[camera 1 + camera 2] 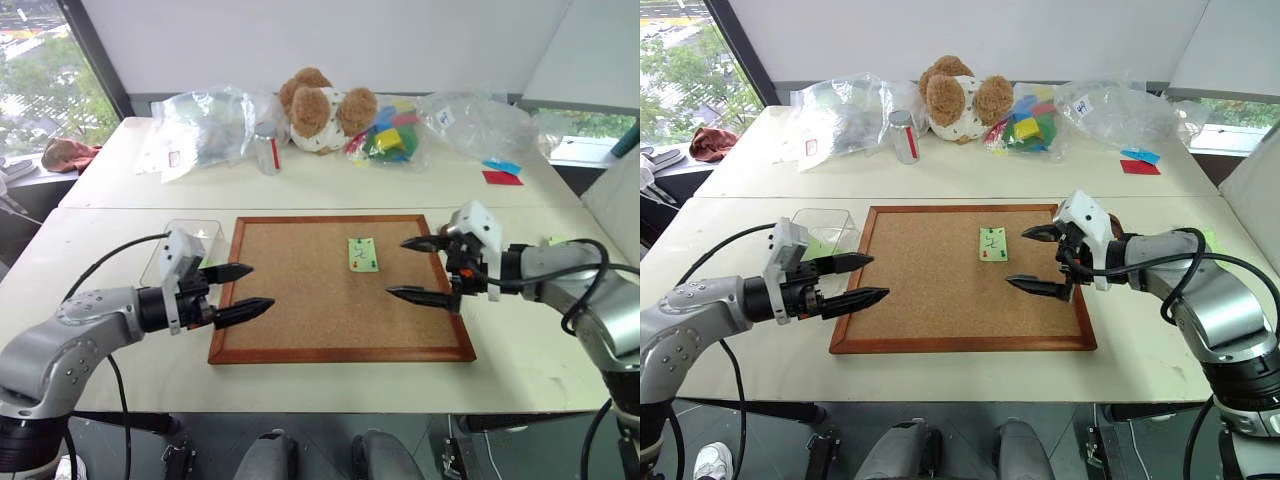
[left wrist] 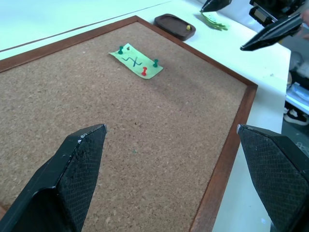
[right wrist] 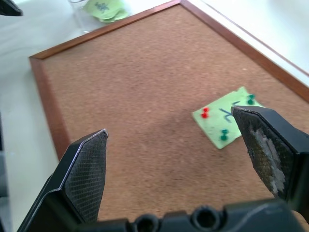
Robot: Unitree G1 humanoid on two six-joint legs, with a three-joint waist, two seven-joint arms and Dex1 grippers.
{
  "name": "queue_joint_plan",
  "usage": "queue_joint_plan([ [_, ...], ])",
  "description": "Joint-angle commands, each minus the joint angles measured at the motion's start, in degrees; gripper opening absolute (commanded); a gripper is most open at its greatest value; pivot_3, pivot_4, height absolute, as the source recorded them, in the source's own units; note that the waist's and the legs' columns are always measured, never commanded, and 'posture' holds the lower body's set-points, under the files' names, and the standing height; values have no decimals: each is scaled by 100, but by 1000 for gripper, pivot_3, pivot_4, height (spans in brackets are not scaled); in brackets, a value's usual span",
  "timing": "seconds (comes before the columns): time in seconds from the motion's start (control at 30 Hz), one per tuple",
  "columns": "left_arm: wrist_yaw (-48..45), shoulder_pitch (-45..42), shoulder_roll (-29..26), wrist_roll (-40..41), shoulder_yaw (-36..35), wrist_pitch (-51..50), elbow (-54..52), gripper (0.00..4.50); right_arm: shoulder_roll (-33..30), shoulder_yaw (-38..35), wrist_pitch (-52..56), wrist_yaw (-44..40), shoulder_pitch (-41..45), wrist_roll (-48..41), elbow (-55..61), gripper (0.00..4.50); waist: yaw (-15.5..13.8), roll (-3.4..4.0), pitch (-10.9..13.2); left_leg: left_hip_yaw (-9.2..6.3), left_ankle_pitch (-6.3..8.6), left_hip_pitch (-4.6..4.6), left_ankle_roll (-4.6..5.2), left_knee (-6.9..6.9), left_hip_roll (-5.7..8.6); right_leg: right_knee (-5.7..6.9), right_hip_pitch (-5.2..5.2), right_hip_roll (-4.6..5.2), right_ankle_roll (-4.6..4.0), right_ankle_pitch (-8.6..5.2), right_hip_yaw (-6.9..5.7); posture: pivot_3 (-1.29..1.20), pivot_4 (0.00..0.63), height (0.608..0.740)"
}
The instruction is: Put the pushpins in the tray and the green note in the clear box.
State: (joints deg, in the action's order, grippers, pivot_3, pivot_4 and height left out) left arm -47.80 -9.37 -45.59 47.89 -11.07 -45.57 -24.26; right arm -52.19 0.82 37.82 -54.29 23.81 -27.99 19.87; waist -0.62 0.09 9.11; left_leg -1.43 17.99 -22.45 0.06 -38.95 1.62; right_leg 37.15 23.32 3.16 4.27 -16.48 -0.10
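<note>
The green note is a small pale green slip with a dark scribble across its middle; the scribble cannot be read as any word. It lies flat on the corkboard, toward the far right part of the cork, held at its corners by pushpins: two green heads and one red.

The tray is a small dark brown dish sitting on the white table just off the board's right edge, with one yellow pin in it. Just past it lies a small pile of green slips. The clear box stands just beside the board's far left corner and holds green slips with dark scribbles.

The left gripper hangs over the board's left edge with its two black fingers spread wide and nothing between them. The right gripper is over the board's right side, near the note but apart from it, fingers likewise spread and empty.

At the far side of the table are a teddy bear, a metal can, clear plastic bags, one with coloured blocks inside, and a blue and a red slip. A label on the right bag is too small to read.
</note>
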Motion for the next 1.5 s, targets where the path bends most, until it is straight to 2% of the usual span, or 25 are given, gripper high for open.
queue_joint_plan([
  [0.03,-51,-101,-78,-80,-154,146,19,4456,52,-103,-153,30,147,92,27,4500,0,0,0,0,0,0,0,0,0,0,0,0,0,0,0,0,150,740],
  [0.73,-35,-158,37,-293,-76,332,75,4456,262,-31,-197,36,250,325,-94,4500,1,0,0,0,0,0,0,0,0,0,1,0,0,0,0,0,150,740],
  [1.0,160,-207,239,-687,131,629,158,4456,311,-26,-184,82,271,382,-103,4500,-2,0,0,1,0,0,0,0,0,0,0,0,0,0,0,0,150,740],
  [1.1,299,-298,462,-989,423,802,190,3611,335,-25,-168,107,231,396,-58,4500,-8,0,0,1,0,0,0,-1,0,1,0,0,1,0,0,0,150,740],
  [1.33,641,-617,1180,-1854,1366,1205,513,155,483,107,-120,317,298,584,-116,4500,-7,0,0,2,0,-1,-1,-2,2,2,0,-1,2,1,0,0,150,740],
  [1.5,819,-786,1638,-2462,1898,1508,1062,66,1041,497,357,1108,787,1074,-636,4500,37,0,0,3,-3,1,-5,-8,2,11,1,-3,2,1,0,0,150,740],
])
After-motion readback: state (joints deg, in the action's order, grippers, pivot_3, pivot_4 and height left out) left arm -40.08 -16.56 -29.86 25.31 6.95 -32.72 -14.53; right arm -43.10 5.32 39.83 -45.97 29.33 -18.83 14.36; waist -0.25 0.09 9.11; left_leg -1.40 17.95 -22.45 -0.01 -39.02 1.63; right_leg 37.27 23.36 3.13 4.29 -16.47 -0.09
